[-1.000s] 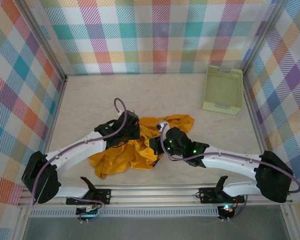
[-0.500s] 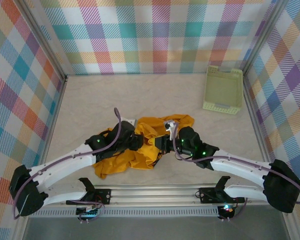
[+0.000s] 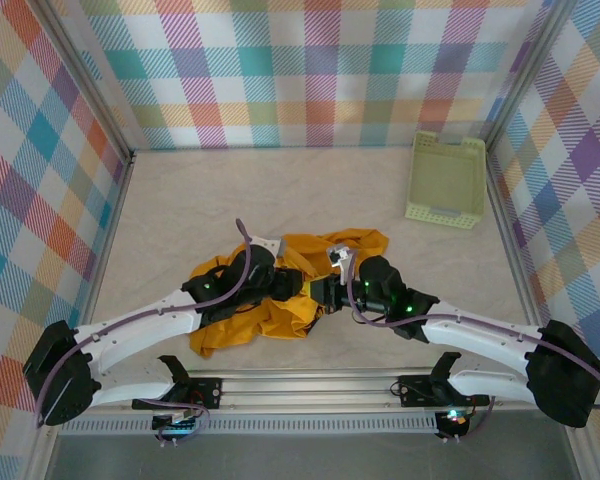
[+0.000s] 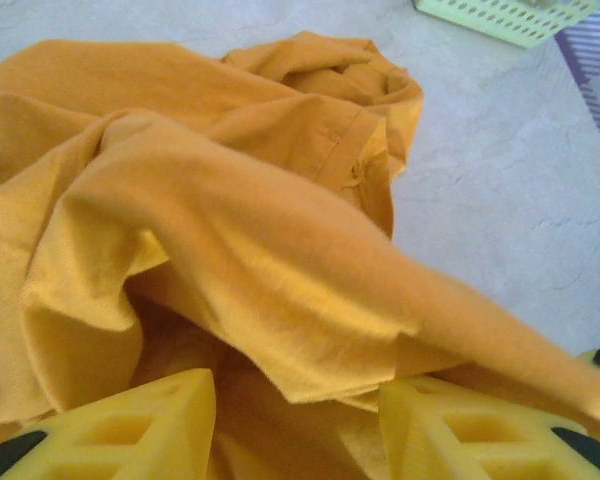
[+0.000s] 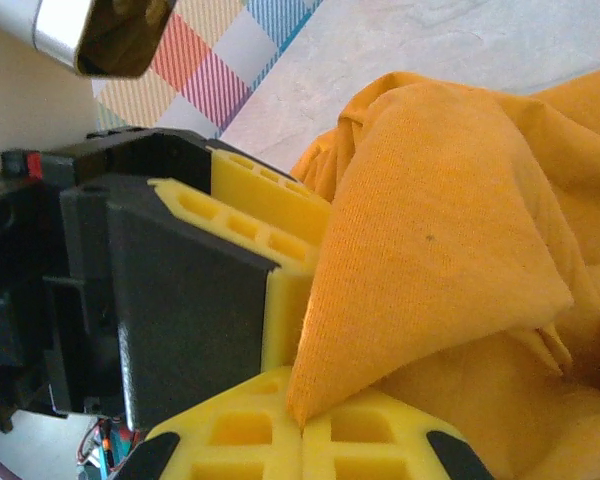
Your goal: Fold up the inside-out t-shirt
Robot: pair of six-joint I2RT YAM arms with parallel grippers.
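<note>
Pinching 1 t-shirt (image 5: 460,200) w/ R claw (image 5: 302,420) (L claw (image 4: 295,425) agape).

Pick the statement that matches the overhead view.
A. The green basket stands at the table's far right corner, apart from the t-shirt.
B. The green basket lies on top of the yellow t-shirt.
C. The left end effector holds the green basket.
A: the pale green basket stands in the far right corner by the walls, well apart from the crumpled yellow t-shirt lying between the two arms.
</note>
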